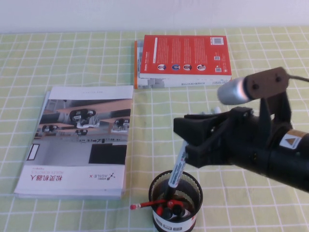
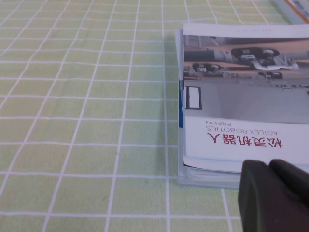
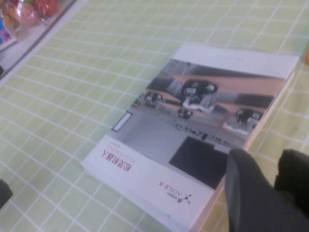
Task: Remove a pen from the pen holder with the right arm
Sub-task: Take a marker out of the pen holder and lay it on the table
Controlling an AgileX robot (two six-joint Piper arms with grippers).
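Black fingers of the right gripper [image 1: 189, 145] close on the upper end of a pen [image 1: 177, 169], and the jaws stand only as far apart as the barrel is thick. We see the gripper hanging just above the pen holder [image 1: 199, 195], a little to its right, at the near side of the table. In the right wrist view its 2 dark fingers [image 3: 246, 193] show with a narrow gap between them, over the edge of a brochure and the cloth.

The pen has a white barrel with dark print and a black lower end. It is tilted, its top leaning away from us and to the right into the grip, while its lower end lies inside the rim of the holder. The holder is a round black mesh cup with a white band near its base. Dark pen caps sit in it, and 1 red pencil [image 1: 142, 205] pokes out to the left over its rim.

Left of the holder lies a stack of brochures [image 1: 82, 145], flat on the green checked tablecloth [image 1: 48, 63]. A red-covered book [image 1: 186, 53] lies at the far side, well apart from the holder.

The left gripper [image 2: 270, 174] hovers low on the near side of the brochure stack, and its 2 dark fingers lie together with only a seam between them, holding nothing.
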